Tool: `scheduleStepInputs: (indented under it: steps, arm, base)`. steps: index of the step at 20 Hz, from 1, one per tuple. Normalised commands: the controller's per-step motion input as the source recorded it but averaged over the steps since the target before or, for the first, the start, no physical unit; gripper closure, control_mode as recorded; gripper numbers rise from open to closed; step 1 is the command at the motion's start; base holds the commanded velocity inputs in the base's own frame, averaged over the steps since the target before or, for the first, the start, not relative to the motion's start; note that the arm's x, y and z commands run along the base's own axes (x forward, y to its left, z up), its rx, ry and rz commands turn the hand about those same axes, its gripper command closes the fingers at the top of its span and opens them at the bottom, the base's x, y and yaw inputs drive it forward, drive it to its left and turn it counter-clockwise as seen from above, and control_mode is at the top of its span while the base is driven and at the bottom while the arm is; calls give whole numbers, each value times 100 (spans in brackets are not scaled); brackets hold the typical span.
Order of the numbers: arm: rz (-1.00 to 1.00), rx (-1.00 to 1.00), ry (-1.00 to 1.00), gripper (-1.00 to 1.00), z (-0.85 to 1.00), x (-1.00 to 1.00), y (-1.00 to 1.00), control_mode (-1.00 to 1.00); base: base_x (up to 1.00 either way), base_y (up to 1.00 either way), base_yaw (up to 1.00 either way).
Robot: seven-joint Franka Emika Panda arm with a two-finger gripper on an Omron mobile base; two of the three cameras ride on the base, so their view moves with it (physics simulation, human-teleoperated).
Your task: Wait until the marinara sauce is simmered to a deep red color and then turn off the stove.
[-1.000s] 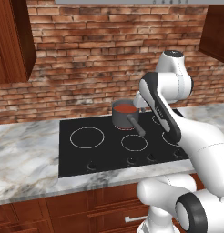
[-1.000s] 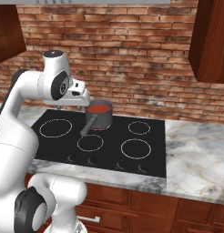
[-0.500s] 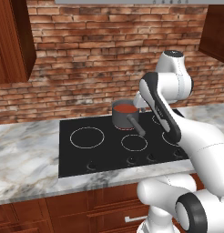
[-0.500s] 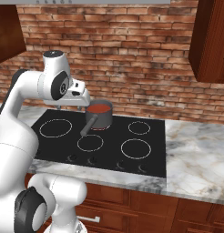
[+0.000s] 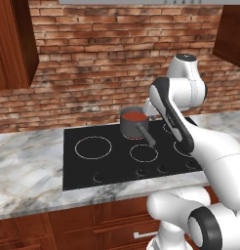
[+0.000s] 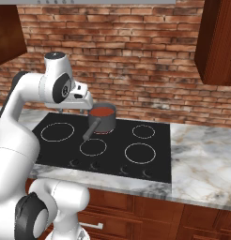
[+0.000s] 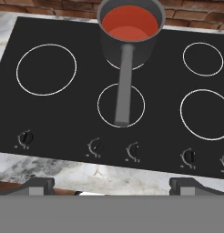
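The two dark fingertips point(image 7: 38, 184) are standing spread wide with nothing between them, so the gripper point(image 7: 112, 185) is hanging empty above the front edge of the stove point(image 7: 59, 113), short of its row of knobs. Just beyond that row, the long handle of the saucepan point(image 7: 130, 43) is pointing back toward the hand across a middle burner ring. The pan itself is sitting on a rear middle ring of the stove, and the marinara sauce point(image 7: 130, 22) inside is showing orange-red. By my judgement the waiting step is in hand, since the colour is not looking deep yet. The next move is calling for reaching down to the right knob point(image 7: 96, 146) and twisting it, though which knob serves the saucepan's burner I cannot tell.
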Motion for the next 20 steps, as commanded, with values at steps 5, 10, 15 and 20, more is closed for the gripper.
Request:
scheduleStepInputs:
  steps: [5,10,15,20]
  arm:
    - [0,0,0,-100,-3,0,0,-100]
    - [0,0,0,-100,-22,0,0,-100]
    - [0,0,0,-100,-33,0,0,-100]
    - [0,0,0,-100,-34,0,0,-100]
  base:
    - [0,0,0]
    - [0,0,0]
    - [0,0,0]
    - [0,0,0]
